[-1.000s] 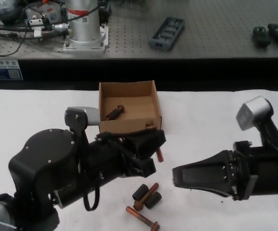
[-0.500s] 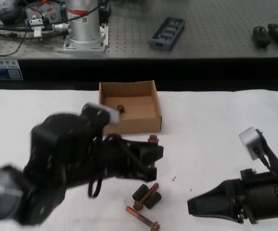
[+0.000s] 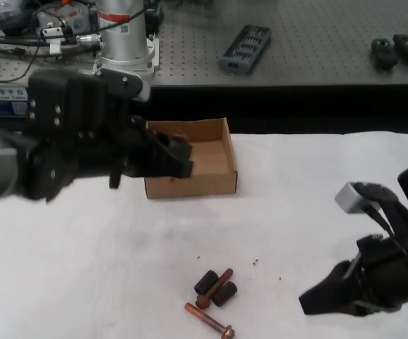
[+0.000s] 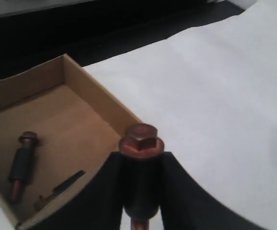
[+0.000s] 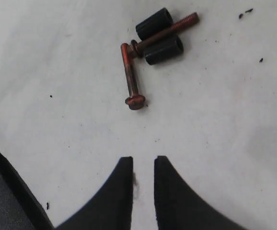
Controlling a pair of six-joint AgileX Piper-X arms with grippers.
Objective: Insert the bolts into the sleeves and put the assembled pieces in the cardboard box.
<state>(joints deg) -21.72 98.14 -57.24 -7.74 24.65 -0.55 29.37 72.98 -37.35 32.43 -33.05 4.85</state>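
Note:
My left gripper (image 4: pixel 141 165) is shut on a black sleeve with a copper bolt (image 4: pixel 140 143) through it, held just over the near rim of the cardboard box (image 4: pixel 100 101). Two assembled pieces lie inside the box. In the high view the left gripper (image 3: pixel 181 157) is at the box (image 3: pixel 218 152). Two loose black sleeves (image 5: pixel 154 23) (image 5: pixel 164 49) and two copper bolts (image 5: pixel 165 31) (image 5: pixel 131 76) lie together on the white cloth, also seen from above (image 3: pixel 214 288). My right gripper (image 5: pixel 143 160) hovers short of them, open by a narrow gap and holding nothing.
White cloth (image 3: pixel 317 212) covers the bench. Behind its dark far edge stand a metal post (image 3: pixel 123 35), a grey rack (image 3: pixel 245 46), cables and two green-black parts (image 3: pixel 398 49). The right arm (image 3: pixel 373 275) occupies the near right corner.
The left arm has swung up and away from the loose parts to the box, carrying the assembled piece. The right arm has drawn back toward the near right corner.

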